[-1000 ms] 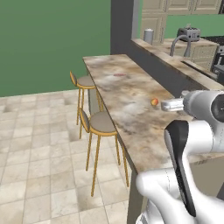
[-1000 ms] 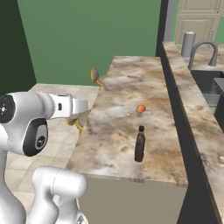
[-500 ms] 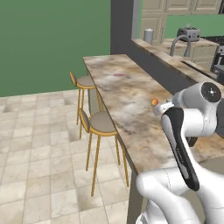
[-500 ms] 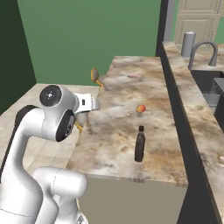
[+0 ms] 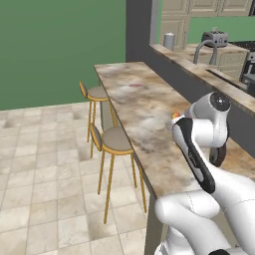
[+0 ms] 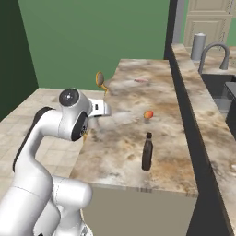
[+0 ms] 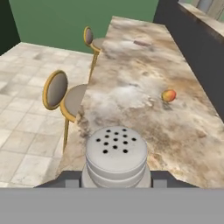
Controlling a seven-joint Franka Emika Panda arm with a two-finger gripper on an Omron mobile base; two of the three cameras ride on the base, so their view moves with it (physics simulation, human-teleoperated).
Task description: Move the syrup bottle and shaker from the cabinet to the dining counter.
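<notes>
The arm (image 6: 46,138) is glossy white with rounded, tube-like links, dark grey joint caps and a black band (image 5: 191,154) running along one link.

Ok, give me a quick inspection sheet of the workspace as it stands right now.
Surface: dining counter, tan marbled top, grey raised back wall.
Job's things: syrup bottle upright on the dining counter; shaker, perforated top, sitting between the end effector's fingers.
Clutter: small orange-red fruit on the counter beyond the bottle; small reddish patch further along.
End effector: shut on the shaker, over the counter's near end.
Cables: nothing seen.
Surroundings: two stools, green wall, tiled floor; faucet and grey canister behind the back wall.
</notes>
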